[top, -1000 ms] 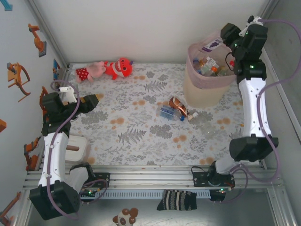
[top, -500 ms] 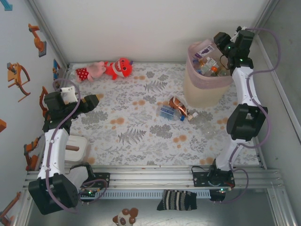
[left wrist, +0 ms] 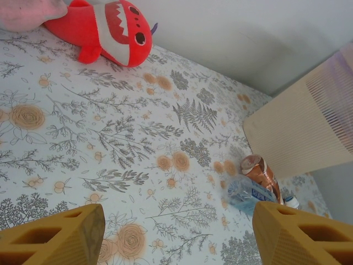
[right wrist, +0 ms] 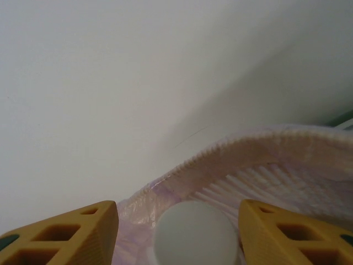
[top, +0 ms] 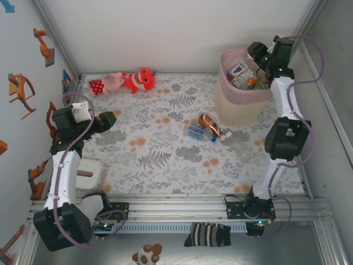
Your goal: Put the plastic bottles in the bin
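The bin (top: 238,105), pink-rimmed over a cream body, stands at the far right with several plastic bottles inside. My right gripper (top: 255,53) hangs open over its far rim. A purple-labelled bottle (top: 239,70) lies just below it in the bin. In the right wrist view the bottle's white cap (right wrist: 193,234) sits between the spread fingers of the right gripper (right wrist: 177,208), with a gap on the left, above the bin rim (right wrist: 259,146). An orange bottle (top: 208,123), a blue-labelled one (top: 195,131) and clear ones (top: 238,138) lie on the mat. My left gripper (top: 108,118) is open and empty at the left.
A red plush (top: 141,80) and a pink plush (top: 108,83) lie at the far left of the mat. A white box (top: 91,174) sits by the left arm's base. From the left wrist, the orange bottle (left wrist: 259,170) and blue-labelled bottle (left wrist: 248,193) lie before the bin wall (left wrist: 298,132).
The right gripper shifted left over the bin and its jaws widened. The purple-labelled bottle dropped from them down into the bin. The left arm has barely moved.
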